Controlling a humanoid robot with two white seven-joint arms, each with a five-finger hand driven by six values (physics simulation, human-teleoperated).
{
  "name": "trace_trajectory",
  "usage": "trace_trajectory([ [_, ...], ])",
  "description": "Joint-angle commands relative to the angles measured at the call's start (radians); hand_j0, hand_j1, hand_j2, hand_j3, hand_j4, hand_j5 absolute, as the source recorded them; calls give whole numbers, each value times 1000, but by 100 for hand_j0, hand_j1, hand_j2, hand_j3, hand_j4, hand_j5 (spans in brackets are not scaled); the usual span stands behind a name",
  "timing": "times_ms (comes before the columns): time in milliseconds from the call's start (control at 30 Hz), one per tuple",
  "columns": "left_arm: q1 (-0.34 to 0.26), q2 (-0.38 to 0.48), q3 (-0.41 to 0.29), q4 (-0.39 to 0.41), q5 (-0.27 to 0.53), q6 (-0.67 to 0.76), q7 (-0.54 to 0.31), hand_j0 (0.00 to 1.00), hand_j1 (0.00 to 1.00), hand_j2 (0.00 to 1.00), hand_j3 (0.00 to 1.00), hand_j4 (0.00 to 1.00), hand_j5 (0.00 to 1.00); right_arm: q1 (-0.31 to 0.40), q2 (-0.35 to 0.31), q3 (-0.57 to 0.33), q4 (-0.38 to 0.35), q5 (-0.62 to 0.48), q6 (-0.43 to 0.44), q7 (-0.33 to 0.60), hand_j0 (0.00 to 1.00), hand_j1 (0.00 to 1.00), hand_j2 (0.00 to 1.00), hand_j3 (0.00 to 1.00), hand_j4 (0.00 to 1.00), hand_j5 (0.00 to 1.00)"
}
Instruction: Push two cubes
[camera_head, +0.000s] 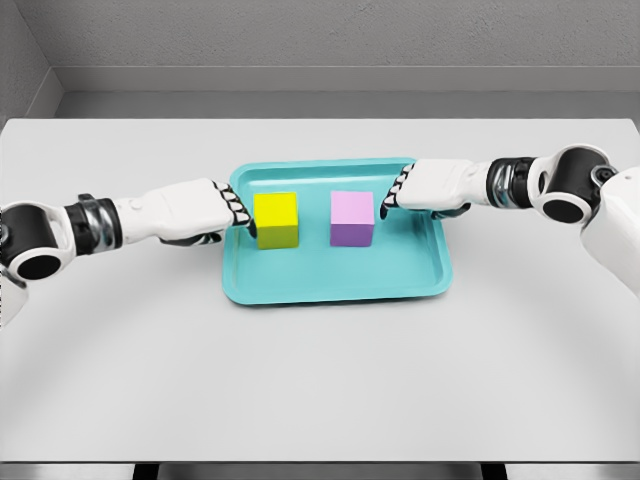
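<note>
We are looking down at a pale grey table (320, 380) that is filling most of the view. Behind the table, a grey wall (330, 30) is running across the top, and a second grey wall (22, 60) is meeting it at the far left corner. Between the table and the back wall, a strip of grey floor (340, 103) is showing. Soft, even light is falling on the table. Below the table's near edge, dark gaps are showing.

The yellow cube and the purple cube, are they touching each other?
No, the yellow cube and the purple cube sit apart, with bare teal tray floor showing between them.
</note>
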Motion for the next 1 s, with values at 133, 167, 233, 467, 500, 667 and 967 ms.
trace_trajectory([
  [133,-6,-27,2,-1,5,2,-40,66,66,66,66,66,66,2,-1,2,1,-3,2,0,77,77,77,77,77,77],
  [167,-11,-35,2,-1,5,2,-43,66,66,66,66,66,66,3,-1,2,1,-3,2,0,77,77,77,77,77,77],
  [233,-14,-38,2,-1,5,2,-52,66,66,66,66,66,66,3,-1,4,1,-3,2,0,77,77,77,77,77,77],
  [467,-28,-59,2,-1,5,2,-70,66,66,66,66,66,66,3,-1,4,1,6,2,0,77,77,77,77,77,77],
  [500,-29,-61,2,-1,5,2,-74,66,66,66,66,66,66,3,-1,4,1,6,2,0,77,77,77,77,77,77],
  [667,-35,-78,2,-1,4,2,-78,65,65,65,65,65,65,3,-1,2,3,8,2,0,77,77,77,77,77,77],
  [967,-41,-111,2,1,-10,2,-100,65,65,65,65,65,65,3,-1,4,3,8,2,0,77,77,77,77,77,77],
])
